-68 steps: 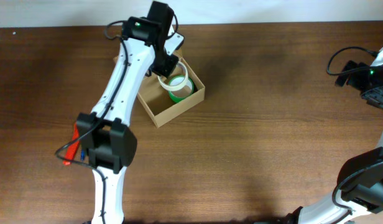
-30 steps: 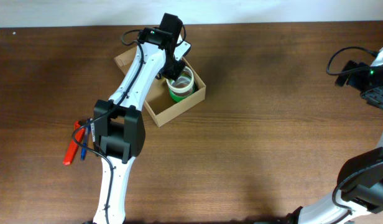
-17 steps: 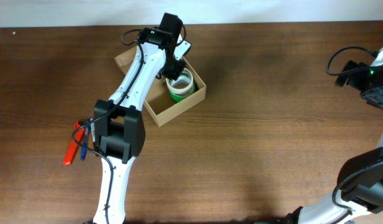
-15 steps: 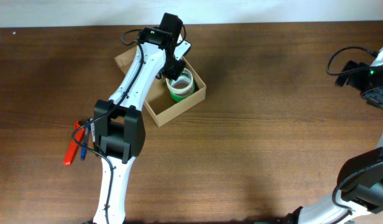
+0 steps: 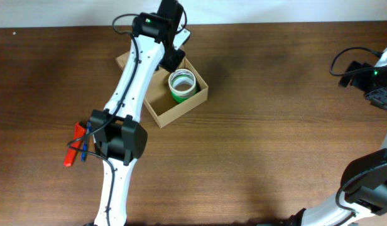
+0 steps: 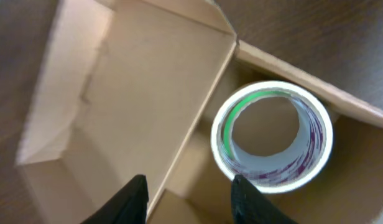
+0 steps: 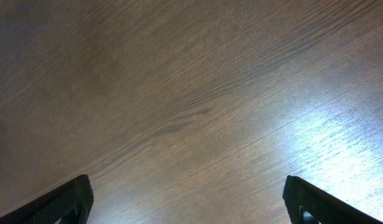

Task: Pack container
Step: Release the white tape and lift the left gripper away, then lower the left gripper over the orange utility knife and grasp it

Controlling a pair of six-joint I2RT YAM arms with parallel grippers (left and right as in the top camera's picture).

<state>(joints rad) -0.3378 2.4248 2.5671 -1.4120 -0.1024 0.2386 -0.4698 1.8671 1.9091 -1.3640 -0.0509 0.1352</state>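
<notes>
The container [image 5: 158,115], a small tan cardboard box, sits open at the table's back left, its flap lid [image 5: 124,61] folded outward. A white tape roll [image 5: 182,85] sits on a green one in its right end. My left gripper [image 5: 173,60] hovers over the box's far edge, open, gripping nothing. In the left wrist view the white tape roll [image 6: 318,160] lies free to the right of the left gripper [image 6: 188,202], with the flap lid [image 6: 135,81] on the left. My right gripper [image 5: 381,95] stays at the far right edge, also open; in its wrist view the right gripper [image 7: 191,199] frames only bare wood.
A thick, flat red tool and a blue pen [image 5: 75,147] lie on the table at the left, beside the left arm's base. A black cable [image 5: 342,61] loops near the right arm. The dark wooden table [image 5: 275,125] stretches between the two arms.
My left gripper has opened, let go of the white tape roll and pulled back toward the box's far edge. The roll stays in the box. The right arm has not moved.
</notes>
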